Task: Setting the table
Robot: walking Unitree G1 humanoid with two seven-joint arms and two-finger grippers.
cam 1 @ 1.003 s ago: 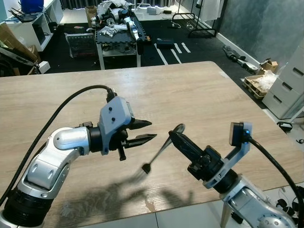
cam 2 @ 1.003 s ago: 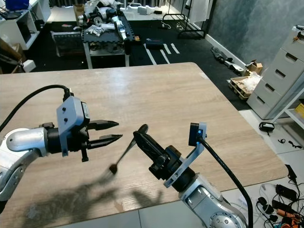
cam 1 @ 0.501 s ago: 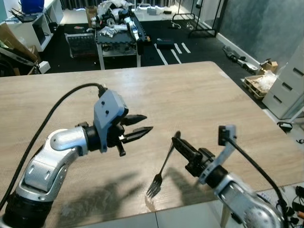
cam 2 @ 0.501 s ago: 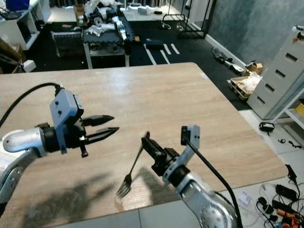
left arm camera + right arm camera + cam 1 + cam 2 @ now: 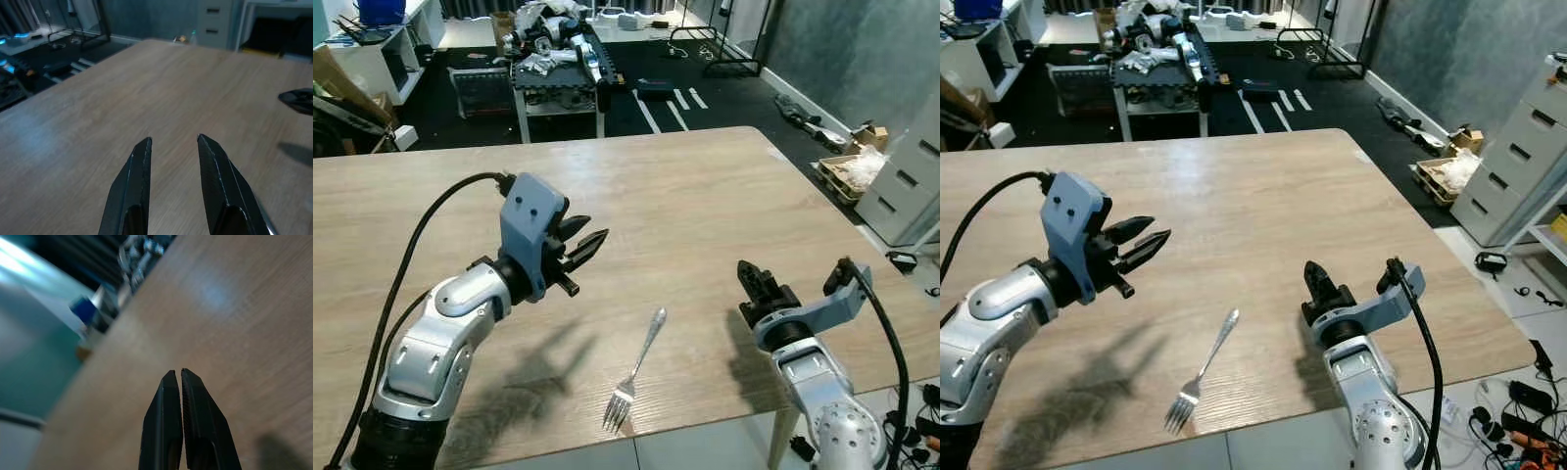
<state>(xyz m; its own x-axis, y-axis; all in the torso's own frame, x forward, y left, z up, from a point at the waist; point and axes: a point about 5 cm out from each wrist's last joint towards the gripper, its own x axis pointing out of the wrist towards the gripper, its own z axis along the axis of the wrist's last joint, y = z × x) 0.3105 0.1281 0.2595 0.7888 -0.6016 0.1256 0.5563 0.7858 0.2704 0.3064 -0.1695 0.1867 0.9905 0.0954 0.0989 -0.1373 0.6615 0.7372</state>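
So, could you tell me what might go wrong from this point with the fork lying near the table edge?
1. The fork lies with its tines close to the table's near edge; a nudge could tip it off.
2. It lies flat on the wood, so regrasping with long fingers may be hard.
3. The left pincer, open, hovers above the table, and the right pincer, shut, stands beside the fork; either arm could sweep it.

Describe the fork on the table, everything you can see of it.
The fork is silver, metal by its shine, with a slim handle that widens to a rounded end and a short head of tines. It lies flat on the wooden table, near the front edge, tines toward the robot and handle angled away and to the right. Nothing touches it but the tabletop. It sits between the two arms: the left pincer hangs above the table to its left, open, and the right pincer, shut, is off to its right.
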